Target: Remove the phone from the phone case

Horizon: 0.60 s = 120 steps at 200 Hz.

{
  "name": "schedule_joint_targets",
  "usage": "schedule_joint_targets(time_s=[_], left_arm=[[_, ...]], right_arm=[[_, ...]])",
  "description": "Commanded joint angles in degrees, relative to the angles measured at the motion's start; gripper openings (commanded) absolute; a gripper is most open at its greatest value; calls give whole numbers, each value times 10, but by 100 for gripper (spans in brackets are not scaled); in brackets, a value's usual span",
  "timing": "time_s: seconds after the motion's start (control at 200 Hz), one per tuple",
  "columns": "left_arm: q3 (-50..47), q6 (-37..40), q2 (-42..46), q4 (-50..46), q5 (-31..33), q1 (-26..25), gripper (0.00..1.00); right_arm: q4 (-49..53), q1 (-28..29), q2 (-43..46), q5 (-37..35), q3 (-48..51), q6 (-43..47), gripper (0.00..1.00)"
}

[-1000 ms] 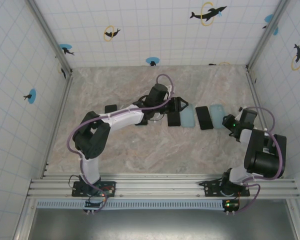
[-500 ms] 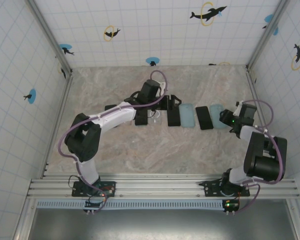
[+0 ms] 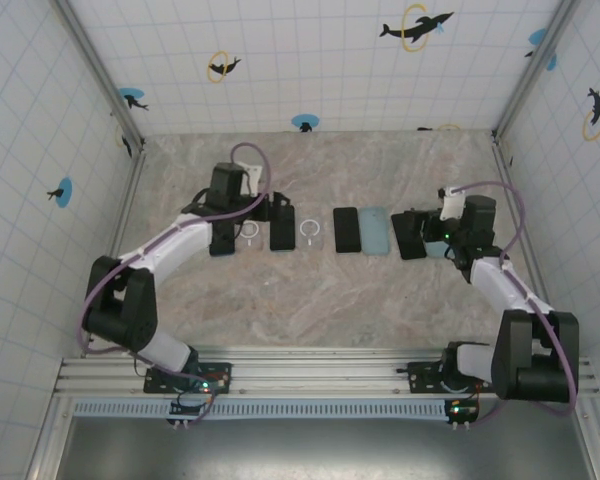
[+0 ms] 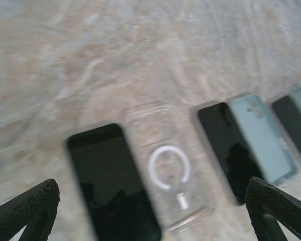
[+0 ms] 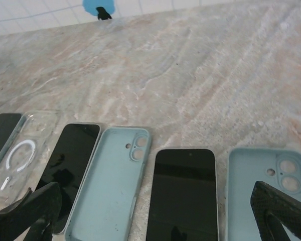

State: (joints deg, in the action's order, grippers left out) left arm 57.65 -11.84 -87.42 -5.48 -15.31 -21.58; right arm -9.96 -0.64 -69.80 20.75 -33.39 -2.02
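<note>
A row of phones and cases lies flat across the middle of the table [image 3: 380, 300]. From the right wrist view it runs: a clear case [image 5: 21, 150] with a white ring; a rimmed phone [image 5: 72, 159]; a pale blue case [image 5: 112, 183], empty, its camera cut-out showing; a bare phone [image 5: 183, 193]; and a second blue case [image 5: 261, 183], each just beside the next.

The rimmed phone shows a thin grey border round its glass; that may be a case on it, though I cannot tell for certain; if so, it is the one to free.

The right gripper [image 5: 155, 188] hovers low over the row, jaws spread wide and gripping nothing; the left gripper [image 4: 150, 186] is likewise wide open and empty, above a dark phone [image 4: 110, 183].

The phone looks stiff, flat and fairly dense, with slick glass that could scratch or crack; a case would be softer, its lip gripping the corners. The long edges seem the best hold; one arm could pin the case while the other peels a corner. Lying flat, the phone leaves little room to get beneath.
</note>
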Motion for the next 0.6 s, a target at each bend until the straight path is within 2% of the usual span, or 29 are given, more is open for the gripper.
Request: schedule_joint_targets(time_s=[0.0, 0.08, 0.125, 0.2, 0.29, 0.395, 0.48, 0.596], left_arm=[[-72, 69, 53, 26, 31, 48, 98], [-139, 77, 85, 83, 42, 90, 98], [-175, 80, 99, 112, 42, 115, 98], [-232, 89, 113, 169, 40, 156, 98], [-288, 71, 122, 244, 8, 210, 98], [-347, 77, 127, 319, 21, 234, 98], [-393, 76, 139, 371, 30, 238, 98], [-467, 74, 141, 465, 48, 239, 98]], right_arm=[[-7, 25, 32, 4, 29, 87, 99], [-22, 58, 41, -77, 57, 131, 99], [-55, 65, 43, -129, 78, 108, 99], [-103, 65, 47, -173, 115, 67, 99], [-200, 64, 54, -248, 179, 5, 99], [-272, 62, 55, -302, 242, 6, 99], [-355, 41, 65, -299, 309, 17, 99], [-475, -1, 55, -260, 376, -30, 99]])
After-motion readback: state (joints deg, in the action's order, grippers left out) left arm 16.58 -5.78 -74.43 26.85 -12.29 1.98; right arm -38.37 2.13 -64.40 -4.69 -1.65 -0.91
